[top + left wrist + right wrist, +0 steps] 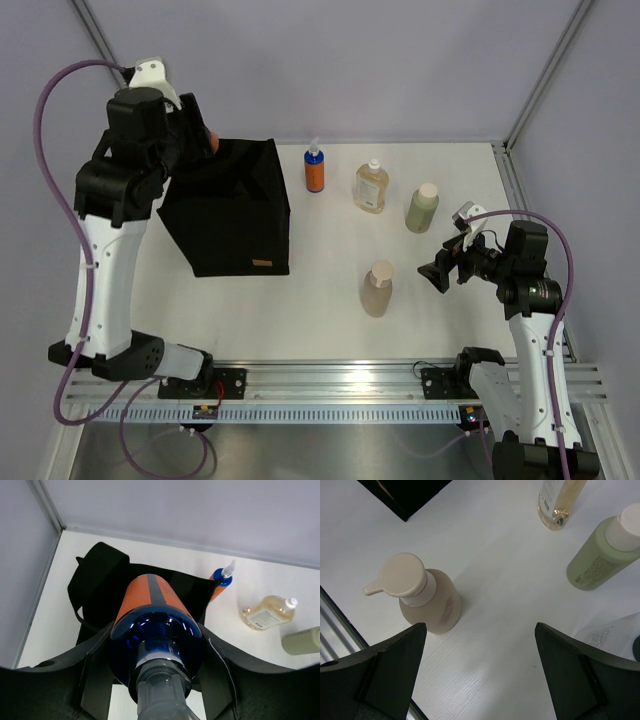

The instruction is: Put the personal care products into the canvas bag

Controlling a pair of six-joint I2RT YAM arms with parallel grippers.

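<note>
Arms at work over a white table (320, 320): the left arm (105, 260) rose tall from its base at the near edge, its upper links folded forward over the far-left corner. The left gripper (195, 128) was a little over half open around the orange and blue bottle with the clear pump top. The wrist view showed that bottle held between both fingers with its pump end toward the camera, its base pointing down at the canvas bag (235, 210). Little more than a sliver of orange showed past the gripper in the overhead view.

The black bag stood at the far left of the table, a small tan label on its near side. The right arm (535, 330) stood low on the right, its forearm bent inward. The right gripper (437, 272) had its jaws spread wide and held nothing. It hung above the table just to the right of the beige bottle (378, 288), apart from it.

That bottle stood upright in mid-table, near the front. Farther back, right of the bag, stood a row: the orange spray bottle (315, 170), the clear amber bottle (370, 187) and the pale green bottle (422, 208), each apart from the next.
</note>
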